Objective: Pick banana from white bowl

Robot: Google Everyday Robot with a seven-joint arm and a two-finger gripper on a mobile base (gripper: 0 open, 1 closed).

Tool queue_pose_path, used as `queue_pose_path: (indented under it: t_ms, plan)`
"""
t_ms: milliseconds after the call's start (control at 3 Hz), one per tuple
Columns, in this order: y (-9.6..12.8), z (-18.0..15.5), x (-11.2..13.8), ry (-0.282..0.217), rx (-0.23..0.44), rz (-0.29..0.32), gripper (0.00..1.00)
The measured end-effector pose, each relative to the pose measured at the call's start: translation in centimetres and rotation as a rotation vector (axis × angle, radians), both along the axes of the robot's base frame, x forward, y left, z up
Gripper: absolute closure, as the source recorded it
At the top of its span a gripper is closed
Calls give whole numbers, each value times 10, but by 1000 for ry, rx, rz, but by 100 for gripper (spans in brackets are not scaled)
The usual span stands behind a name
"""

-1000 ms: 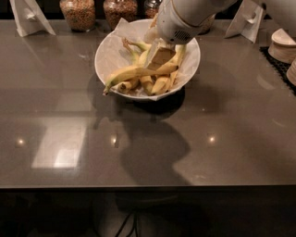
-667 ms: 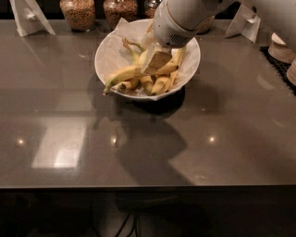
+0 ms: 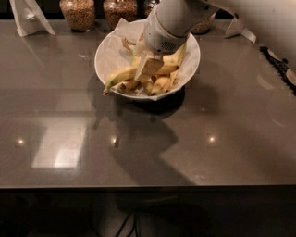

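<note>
The gripper (image 3: 149,65) is hanging down into the white bowl (image 3: 101,60) from the arm (image 3: 178,18), which is coming in from the upper right. It is pressing into the pile of fruit, part open, but whether it is gripping anything cannot be told. Just to its left the banana (image 3: 121,75) is lying along the bowl's front-left side. It is long, smooth, gently curved and pale yellow, its greenish-brown stem tip poking over the rim and its other end running under the gripper. Shorter bananas (image 3: 159,84) are crowding below and right of the gripper. Crumpled white paper (image 3: 113,46) is lining the bowl. Glass jars (image 3: 77,13) are standing close behind it, while broad glossy grey tabletop (image 3: 148,152) is lying open in front and to both sides.
</note>
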State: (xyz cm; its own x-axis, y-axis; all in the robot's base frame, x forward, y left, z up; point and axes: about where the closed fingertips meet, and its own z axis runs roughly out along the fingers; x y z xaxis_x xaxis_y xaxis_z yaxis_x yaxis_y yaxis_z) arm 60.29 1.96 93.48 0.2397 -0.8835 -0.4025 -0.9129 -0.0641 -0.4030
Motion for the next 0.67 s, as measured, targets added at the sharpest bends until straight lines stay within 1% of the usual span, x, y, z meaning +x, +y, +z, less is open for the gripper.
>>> queue_pose_path:
  t_ms: [333,667]
  plan:
    - [7,-11,4,12,-11,8,44]
    - [9,-23,10,14,-32,12,43]
